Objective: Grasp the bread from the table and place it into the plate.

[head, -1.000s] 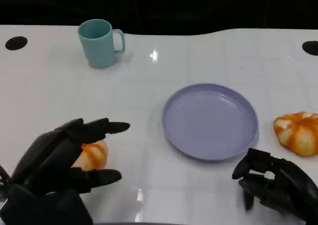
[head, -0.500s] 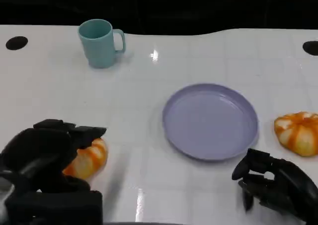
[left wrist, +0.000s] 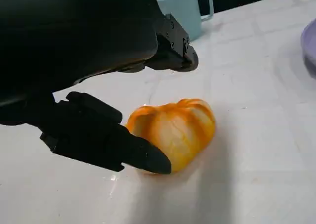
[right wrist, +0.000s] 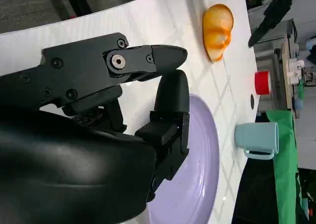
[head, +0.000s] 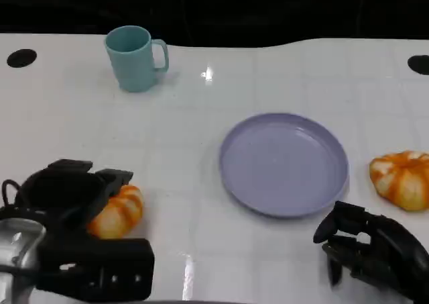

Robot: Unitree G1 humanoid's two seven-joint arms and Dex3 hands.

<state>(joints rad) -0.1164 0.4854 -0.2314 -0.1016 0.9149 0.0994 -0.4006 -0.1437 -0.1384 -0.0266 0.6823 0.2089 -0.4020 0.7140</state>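
Zero placed: left hand (head: 70,207) fingers (left wrist: 143,155) open around bread (head: 119,210), unlifted; plate (head: 283,163) at 2 o'clock; right hand (head: 372,247) curled, empty.

Bright overhead light glares off the glossy table (head: 208,75) beyond the left hand (head: 70,203), whose near shell blurs

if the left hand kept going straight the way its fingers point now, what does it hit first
Most likely the bread right in front of it. In the left wrist view the left hand has fingers on either side of the loaf, which lies on the table. Whether they already touch it is unclear.
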